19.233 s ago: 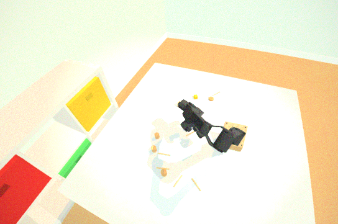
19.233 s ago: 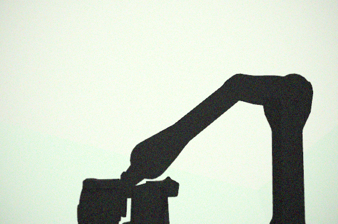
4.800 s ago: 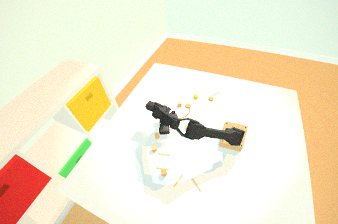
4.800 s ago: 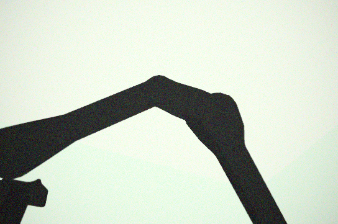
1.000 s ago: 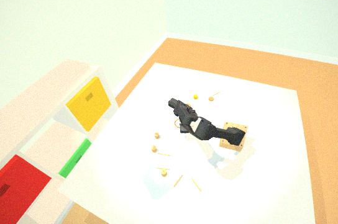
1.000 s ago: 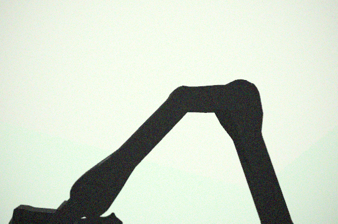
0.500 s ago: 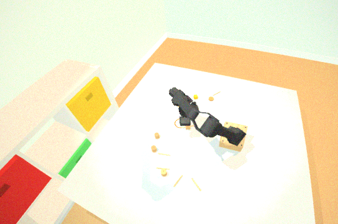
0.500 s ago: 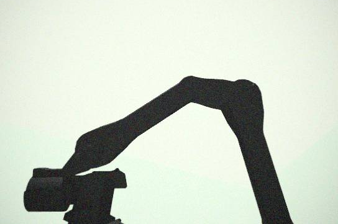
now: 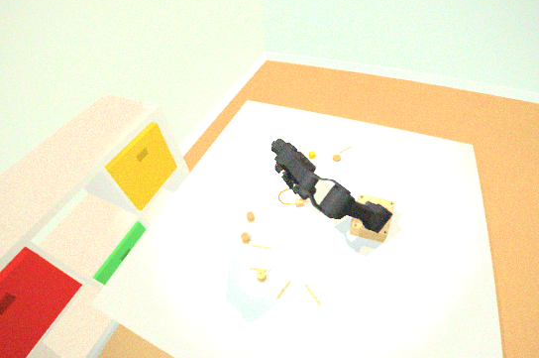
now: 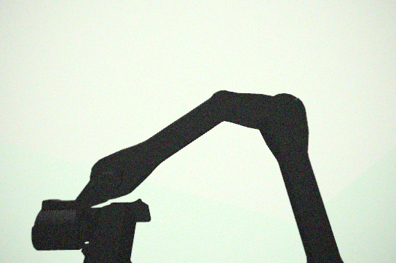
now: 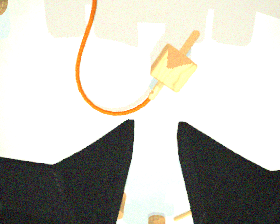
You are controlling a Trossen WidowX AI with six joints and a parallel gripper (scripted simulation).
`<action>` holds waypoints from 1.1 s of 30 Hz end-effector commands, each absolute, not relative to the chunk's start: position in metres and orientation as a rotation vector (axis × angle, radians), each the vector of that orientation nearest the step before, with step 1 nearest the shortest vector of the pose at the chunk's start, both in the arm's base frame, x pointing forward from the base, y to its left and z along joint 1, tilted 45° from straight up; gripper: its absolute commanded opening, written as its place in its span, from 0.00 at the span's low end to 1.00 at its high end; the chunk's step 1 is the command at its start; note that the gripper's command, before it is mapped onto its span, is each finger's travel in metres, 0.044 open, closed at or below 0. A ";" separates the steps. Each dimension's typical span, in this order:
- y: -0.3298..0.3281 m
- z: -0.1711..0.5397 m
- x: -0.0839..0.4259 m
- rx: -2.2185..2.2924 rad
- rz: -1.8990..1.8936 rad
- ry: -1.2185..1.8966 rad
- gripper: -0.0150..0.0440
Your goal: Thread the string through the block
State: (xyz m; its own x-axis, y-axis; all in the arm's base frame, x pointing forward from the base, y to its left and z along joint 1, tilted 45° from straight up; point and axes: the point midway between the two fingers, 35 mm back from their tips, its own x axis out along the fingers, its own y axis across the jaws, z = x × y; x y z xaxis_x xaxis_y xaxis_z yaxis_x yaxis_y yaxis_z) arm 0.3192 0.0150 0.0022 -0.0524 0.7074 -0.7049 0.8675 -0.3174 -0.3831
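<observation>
Pale wood marks the small block (image 9: 299, 202) (image 11: 174, 69), and the thin stick (image 11: 191, 40) runs through it, one end showing on either side, in the wrist view. Orange string (image 9: 280, 196) (image 11: 79, 75) joins the stick's end nearer the gripper (image 9: 288, 181) (image 11: 155, 127), bends around in a wide loop and leaves the wrist view at its upper edge. The jaws are parted and grasp nothing, their tips apart from both stick and string. From above, the dark arm (image 9: 337, 201) (image 10: 182, 131) reaches over the white table (image 9: 421, 281) from a wooden base plate (image 9: 389, 202), covering part of the string; the round button cannot be picked out for certain. On the side of the block away from the base plate lie two small wooden pieces (image 9: 250, 216) (image 9: 245, 237). Farther along are a stick (image 9: 262, 247), another stick (image 9: 258, 269) touching or nearly touching a round piece (image 9: 261, 276), and two slanted sticks (image 9: 283, 290) (image 9: 313, 295). Beyond the arm, a yellow piece (image 9: 312, 155) sits near an orange-brown disc (image 9: 337, 158), with a loose stick (image 9: 345, 150) just beside the disc. Beside the table stands a pale shelf unit (image 9: 74, 137) with yellow, green and red panels.
</observation>
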 end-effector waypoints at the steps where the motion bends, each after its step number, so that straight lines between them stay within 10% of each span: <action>1: 0.009 -0.004 0.304 1.589 -0.579 1.832 0.46; 33: -0.002 -0.012 0.277 0.387 0.824 1.456 0.46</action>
State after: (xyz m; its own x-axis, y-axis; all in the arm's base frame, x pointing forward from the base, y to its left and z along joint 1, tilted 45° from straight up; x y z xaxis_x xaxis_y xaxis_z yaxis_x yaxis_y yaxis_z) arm 0.2996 0.0019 -0.0040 -0.0607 0.6979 -0.7136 0.4619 0.6534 0.5997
